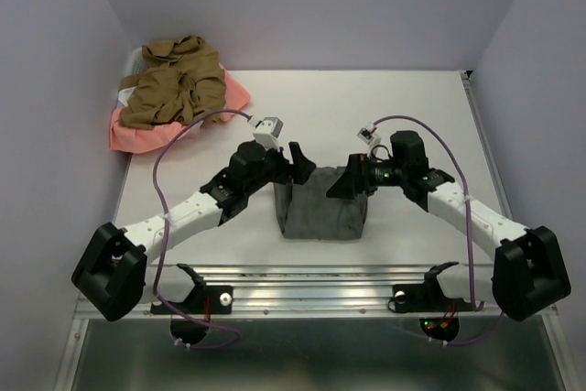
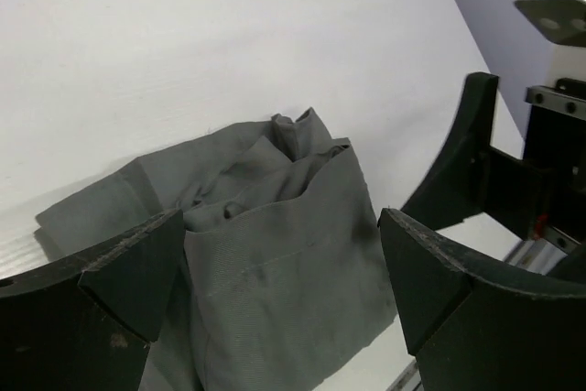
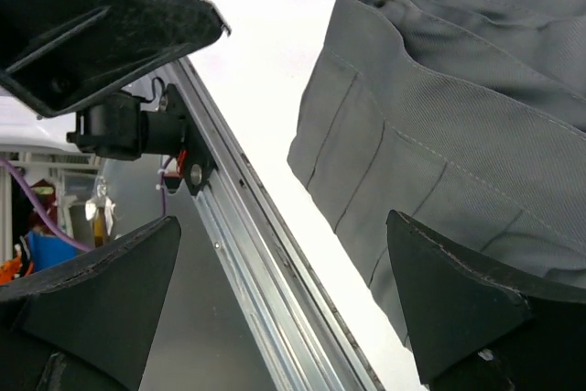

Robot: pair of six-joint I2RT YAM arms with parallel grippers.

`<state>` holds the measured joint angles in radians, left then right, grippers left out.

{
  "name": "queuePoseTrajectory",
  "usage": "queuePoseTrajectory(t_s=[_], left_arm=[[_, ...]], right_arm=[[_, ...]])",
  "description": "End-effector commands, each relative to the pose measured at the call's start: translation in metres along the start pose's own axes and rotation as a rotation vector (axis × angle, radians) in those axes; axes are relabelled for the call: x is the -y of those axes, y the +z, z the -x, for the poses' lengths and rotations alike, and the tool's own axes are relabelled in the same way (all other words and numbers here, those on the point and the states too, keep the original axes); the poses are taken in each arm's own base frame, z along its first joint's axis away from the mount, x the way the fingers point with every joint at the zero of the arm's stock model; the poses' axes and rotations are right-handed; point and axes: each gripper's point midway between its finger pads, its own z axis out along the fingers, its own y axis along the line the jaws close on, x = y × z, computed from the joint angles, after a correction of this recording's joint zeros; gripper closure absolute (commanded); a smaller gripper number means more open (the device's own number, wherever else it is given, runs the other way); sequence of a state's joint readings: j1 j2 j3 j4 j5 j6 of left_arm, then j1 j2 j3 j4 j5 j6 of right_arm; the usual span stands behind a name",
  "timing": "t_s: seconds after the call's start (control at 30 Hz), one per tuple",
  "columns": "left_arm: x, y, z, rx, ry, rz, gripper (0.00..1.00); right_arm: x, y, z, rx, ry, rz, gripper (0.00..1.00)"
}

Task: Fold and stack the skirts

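top view: the grey skirt lies folded into a rough rectangle on the white table, near the front middle. the left end effector sits at its far left corner and the right end effector at its far right corner. in the far left corner the tan-brown skirt is heaped on the salmon-pink skirt, both over a white basket that barely shows. a purple cable loops off each arm. a metal rail runs along the near edge.

left wrist view: the left end effector is spread wide, one finger on each side of the bunched grey skirt, with nothing pinched. a black finger of the other arm stands at the right.

right wrist view: the right end effector is also spread, holding nothing. the grey skirt fills the right, its seams plain. the rail crosses diagonally.
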<state>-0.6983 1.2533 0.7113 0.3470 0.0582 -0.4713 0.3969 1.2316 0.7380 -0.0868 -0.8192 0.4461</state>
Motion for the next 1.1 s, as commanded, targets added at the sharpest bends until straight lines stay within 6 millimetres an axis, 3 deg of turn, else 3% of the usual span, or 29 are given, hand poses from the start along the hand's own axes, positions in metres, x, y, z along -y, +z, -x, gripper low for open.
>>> queuePoseTrajectory(t_s=[0.0,0.1,0.23,0.3,0.47,0.7,0.83,0.87,0.93,1.07], left_arm=[[0.026,-0.004,-0.002,-0.023,-0.033,-0.133,0.01],[0.039,0.003,-0.02,-0.087,-0.036,-0.217,0.01],[0.039,0.017,-0.037,-0.139,-0.041,-0.234,0.01],[0.032,0.028,-0.047,-0.17,-0.036,-0.209,0.01],[-0.002,0.053,-0.066,-0.223,-0.012,-0.087,0.01],[-0.035,0.073,-0.099,-0.309,-0.049,0.01,0.01],[-0.027,0.077,-0.087,-0.285,-0.035,-0.019,0.01],[-0.021,0.076,-0.081,-0.279,-0.032,-0.042,0.01],[-0.004,0.076,-0.056,-0.233,-0.012,-0.089,0.01],[0.019,0.068,-0.005,-0.139,0.024,-0.108,0.01]], right_arm=[[-0.008,0.008,0.004,0.017,-0.052,0.087,0.0],[0.008,0.013,-0.01,-0.006,-0.024,0.056,0.0],[0.031,0.02,-0.035,-0.054,0.041,0.014,0.0],[0.046,0.022,-0.042,-0.066,0.054,-0.031,0.0],[0.079,0.026,-0.04,-0.054,0.078,-0.193,0.0],[0.104,0.025,-0.057,-0.101,0.113,-0.296,0.0],[0.106,0.019,-0.057,-0.103,0.102,-0.332,0.0],[0.103,0.018,-0.046,-0.086,0.085,-0.343,0.0],[0.098,0.01,-0.035,-0.072,0.057,-0.371,0.0],[0.074,-0.008,0.007,0.041,-0.021,-0.426,0.0]])
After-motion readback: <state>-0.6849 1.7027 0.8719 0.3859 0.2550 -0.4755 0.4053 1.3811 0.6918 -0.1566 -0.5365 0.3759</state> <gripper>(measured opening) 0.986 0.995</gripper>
